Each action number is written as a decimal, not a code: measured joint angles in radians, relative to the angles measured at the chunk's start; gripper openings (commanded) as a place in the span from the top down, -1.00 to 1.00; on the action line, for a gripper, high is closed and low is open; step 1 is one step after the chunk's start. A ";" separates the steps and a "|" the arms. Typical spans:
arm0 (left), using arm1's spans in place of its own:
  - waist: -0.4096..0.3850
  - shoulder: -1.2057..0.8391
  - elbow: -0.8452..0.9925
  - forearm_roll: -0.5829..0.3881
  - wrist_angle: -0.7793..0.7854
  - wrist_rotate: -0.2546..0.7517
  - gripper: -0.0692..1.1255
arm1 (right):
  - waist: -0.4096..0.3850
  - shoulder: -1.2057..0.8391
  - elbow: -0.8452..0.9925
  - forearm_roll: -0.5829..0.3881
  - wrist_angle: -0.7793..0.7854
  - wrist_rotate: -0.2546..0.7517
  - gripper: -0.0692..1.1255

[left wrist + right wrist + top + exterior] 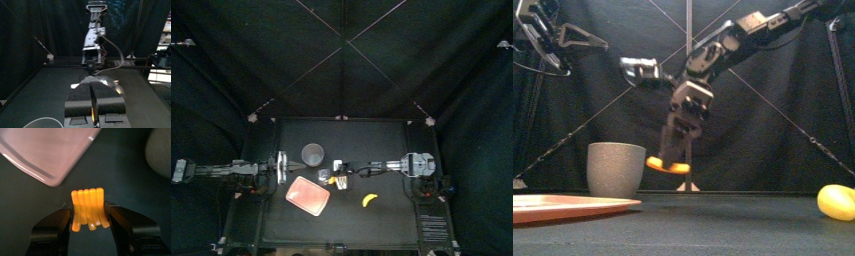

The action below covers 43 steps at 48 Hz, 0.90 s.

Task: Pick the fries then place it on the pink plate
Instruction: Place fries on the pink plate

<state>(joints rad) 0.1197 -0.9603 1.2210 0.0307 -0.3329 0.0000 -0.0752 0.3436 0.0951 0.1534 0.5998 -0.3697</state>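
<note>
1 of 2 steps looks done. The flat pink plastic plate (567, 205) at the frame's lower left lies bare. Beyond it, at centre, the right hand (671, 158) clamps the orange toy fries (89, 208) aloft. At far left the left hand (92, 86) rests, jaws together.

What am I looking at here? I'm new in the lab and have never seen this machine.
It is a robot with two black arms at a small black table. One picture looks down from above, one looks level from the table's front edge, and one rides on each wrist. On the table lie a flat pink tray, a tall grey cup and a yellow toy fruit. The right arm's fingers are shut on toy fries, held in the air near the tray. The left arm rests at the left, fingers together.
</note>
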 measured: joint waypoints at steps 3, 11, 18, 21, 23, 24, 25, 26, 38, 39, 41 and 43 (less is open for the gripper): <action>0.009 0.000 0.000 -0.002 0.000 0.000 0.90 | 0.038 0.018 -0.032 -0.009 -0.025 0.048 -0.17; 0.017 0.000 0.000 -0.002 -0.005 0.000 0.90 | 0.101 0.098 -0.127 -0.074 -0.097 0.164 -0.18; 0.018 0.000 0.000 -0.002 -0.008 -0.002 0.90 | 0.133 0.181 -0.218 -0.126 -0.104 0.253 -0.18; 0.020 0.000 0.002 -0.002 -0.006 0.000 0.90 | 0.140 0.216 -0.264 -0.138 -0.097 0.291 -0.18; 0.023 0.000 0.003 -0.002 -0.008 0.000 0.90 | 0.143 0.236 -0.295 -0.143 -0.091 0.318 -0.18; 0.025 0.000 0.005 -0.002 -0.008 0.000 0.90 | 0.143 0.245 -0.307 -0.146 -0.087 0.328 -0.18; 0.025 0.000 0.005 -0.002 -0.006 0.000 0.90 | 0.143 0.253 -0.321 -0.149 -0.084 0.339 -0.18; 0.026 0.000 0.006 -0.002 -0.006 0.000 0.90 | 0.141 0.264 -0.337 -0.155 -0.081 0.354 -0.18; 0.029 0.000 0.008 -0.002 -0.008 0.000 0.90 | 0.140 0.305 -0.425 -0.218 -0.077 0.442 -0.29; 0.026 0.000 0.009 -0.002 -0.008 0.000 0.90 | 0.141 0.305 -0.428 -0.218 -0.078 0.445 -0.33; 0.029 0.000 0.011 -0.002 -0.008 0.000 0.90 | 0.141 0.305 -0.434 -0.218 -0.081 0.453 -0.39; 0.029 0.000 0.012 -0.002 -0.008 0.000 0.90 | 0.140 0.305 -0.437 -0.213 -0.084 0.460 -0.47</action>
<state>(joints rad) 0.1488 -0.9603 1.2333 0.0291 -0.3405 0.0000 0.0644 0.6489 -0.3421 -0.0598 0.5154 0.0905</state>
